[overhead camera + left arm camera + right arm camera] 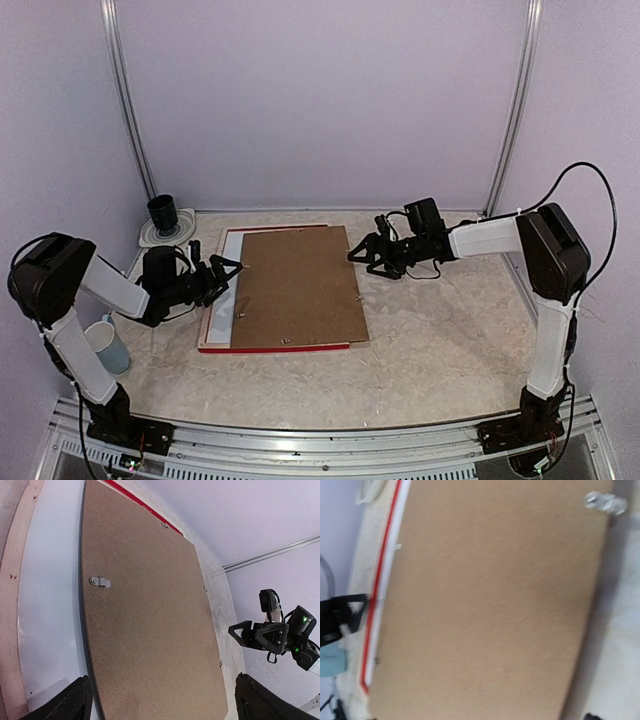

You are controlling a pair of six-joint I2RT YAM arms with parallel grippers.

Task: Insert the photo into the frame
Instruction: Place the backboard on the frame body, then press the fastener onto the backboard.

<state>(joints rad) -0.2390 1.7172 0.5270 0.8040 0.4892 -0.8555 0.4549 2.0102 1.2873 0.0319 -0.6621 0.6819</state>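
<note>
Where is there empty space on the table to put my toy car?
Biggest bare patch: the table right of the brown board, below the right hand. Also the strip in front of the frame. The left side is crowded: left hand, blue cup, black cup.

no readable text, labels or numbers show anywhere.
</note>
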